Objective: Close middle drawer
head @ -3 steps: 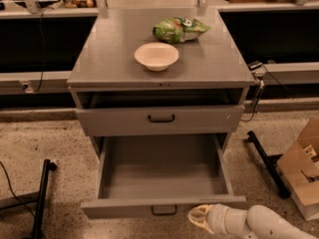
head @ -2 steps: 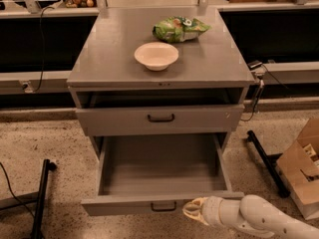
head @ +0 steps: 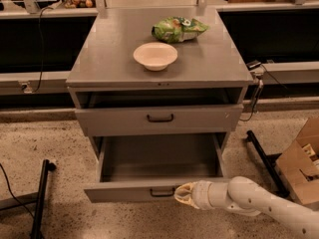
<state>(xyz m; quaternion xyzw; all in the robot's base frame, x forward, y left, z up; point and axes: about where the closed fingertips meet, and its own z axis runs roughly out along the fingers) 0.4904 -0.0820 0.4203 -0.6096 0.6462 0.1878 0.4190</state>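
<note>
At the foot of the grey cabinet (head: 99, 66), the middle drawer (head: 124, 191) stands pulled far out over the speckled floor (head: 45, 138), its deep grey box bare inside. I have the gripper (head: 182, 195) low against the right half of the drawer's front, just right of the small dark handle (head: 162, 192) and level with it. Its pale tip looks to be touching the front panel or sitting just short of it. I cannot tell from this view whether the gripper is open or closed, and it has hold of nothing I can see. The white arm (head: 264, 203) runs in from the lower right corner.

Above, the upper drawer (head: 114, 119), taller in front and with a wider handle, sits out a little from the cabinet, with a dark gap showing behind its top edge. On the cabinet top are a white bowl (head: 155, 56) and, behind it, a green bag (head: 178, 29). They lie near each other but apart.

To the right of the open drawer a black bar (head: 264, 158) lies on the floor beside a cardboard box (head: 299, 168), both close to the arm. A black stand leg (head: 41, 198) rises at the left, well clear of the drawer. A thin cable (head: 255, 101) hangs at the cabinet's right corner.
</note>
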